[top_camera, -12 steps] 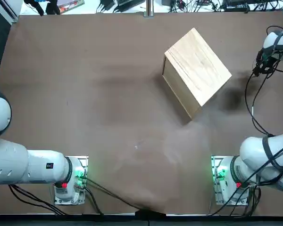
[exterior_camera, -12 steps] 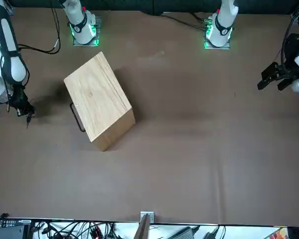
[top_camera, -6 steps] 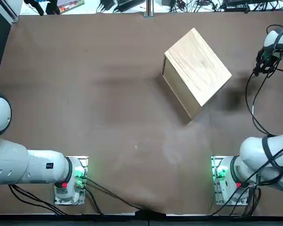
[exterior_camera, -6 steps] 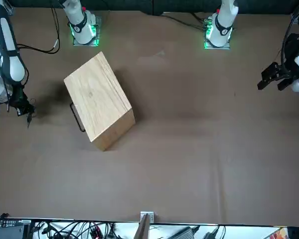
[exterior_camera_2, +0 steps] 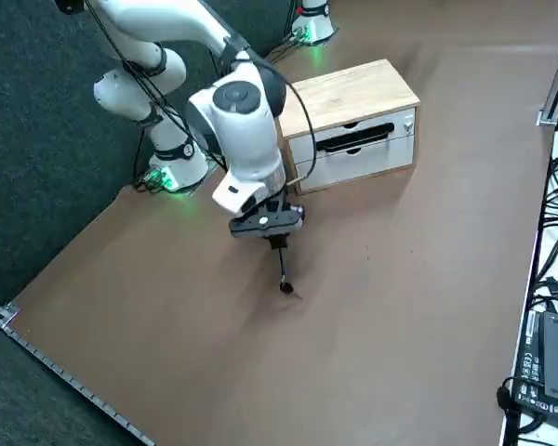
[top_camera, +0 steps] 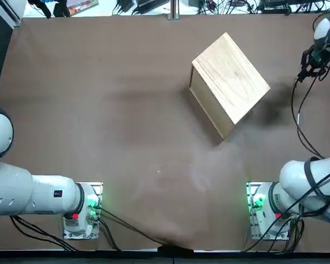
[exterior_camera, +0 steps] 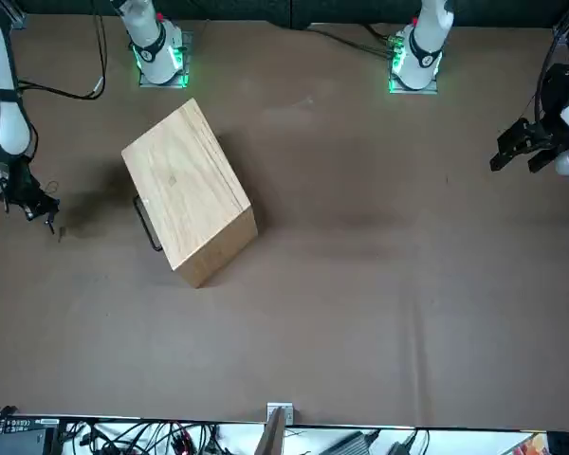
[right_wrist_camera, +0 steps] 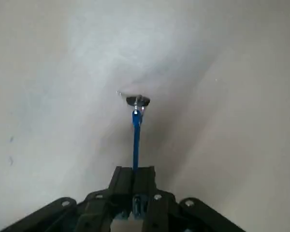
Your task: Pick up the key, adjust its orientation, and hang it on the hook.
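Over the brown bench (exterior_camera_2: 391, 325), toward its far right corner, the right gripper (right_wrist_camera: 135, 169) was closed on a blue strap (right_wrist_camera: 137, 142), and the key (right_wrist_camera: 137, 101) hung from it. Quick arm movement could make the key swing or turn wrongly.

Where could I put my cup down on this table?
The tabletop left of the wooden box looks bare, as does the stretch between the arms' bases. It's crowded right of the box, where the right gripper holds a key.

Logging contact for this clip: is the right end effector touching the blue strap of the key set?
Touching. The right wrist view shows it: the right end effector has its two fingertips closed together on the end of the blue strap.
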